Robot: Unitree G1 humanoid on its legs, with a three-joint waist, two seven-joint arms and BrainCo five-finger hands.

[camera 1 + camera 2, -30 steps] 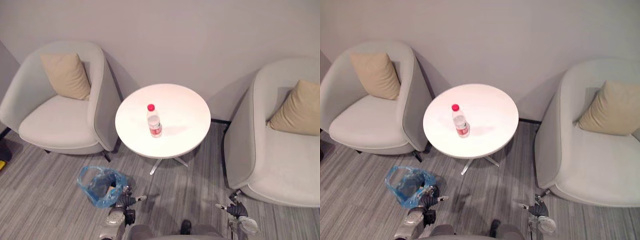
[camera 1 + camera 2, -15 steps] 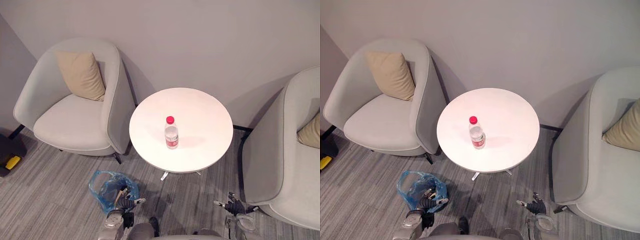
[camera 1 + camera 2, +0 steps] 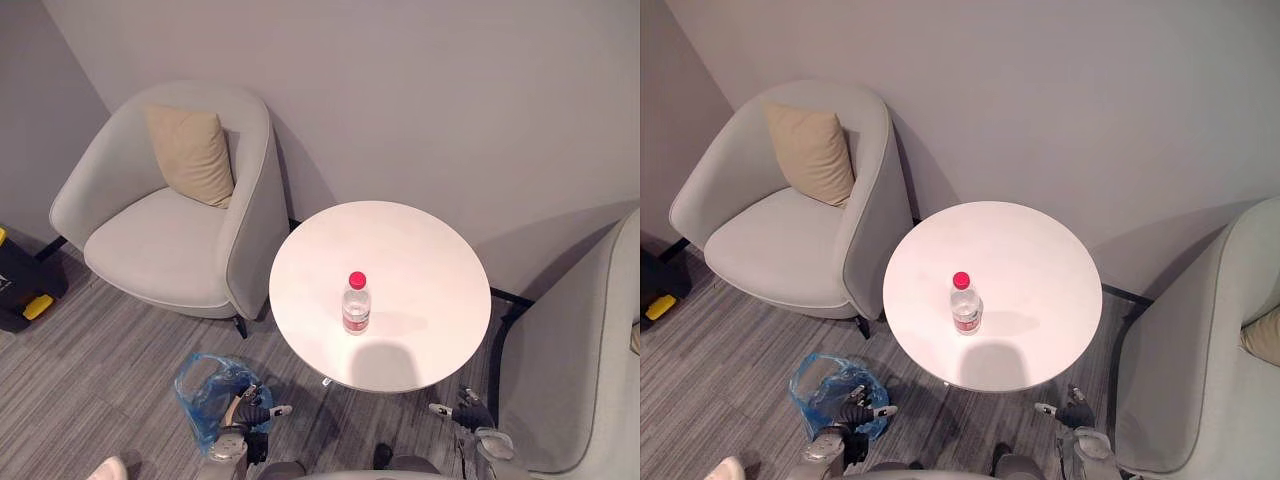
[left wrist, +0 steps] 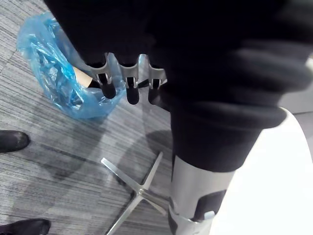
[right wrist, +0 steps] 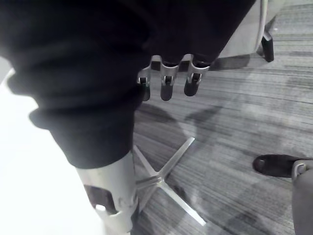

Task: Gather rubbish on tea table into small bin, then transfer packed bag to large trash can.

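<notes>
A clear plastic bottle [image 3: 356, 303] with a red cap stands upright near the middle of the round white tea table [image 3: 410, 250]. On the floor to the table's left sits the small bin lined with a blue bag [image 3: 205, 393]; the bag's mouth [image 4: 51, 63] gapes open. My left hand [image 3: 250, 412] hangs low just right of the bin, its fingers [image 4: 127, 85] relaxed and holding nothing. My right hand [image 3: 462, 412] hangs low by the table's near right edge, its fingers [image 5: 166, 81] loose and empty above the carpet.
A grey armchair [image 3: 170, 240] with a tan cushion [image 3: 190, 155] stands left of the table, and another armchair [image 3: 580, 380] is close on the right. The table's metal cross foot [image 5: 164, 178] spreads underneath. A black and yellow object [image 3: 22, 295] lies at the far left.
The whole picture has shifted right and down, so the camera has moved; the table lies closer. The bottle, bin and chairs keep their places, and both hands still hang low and empty.
</notes>
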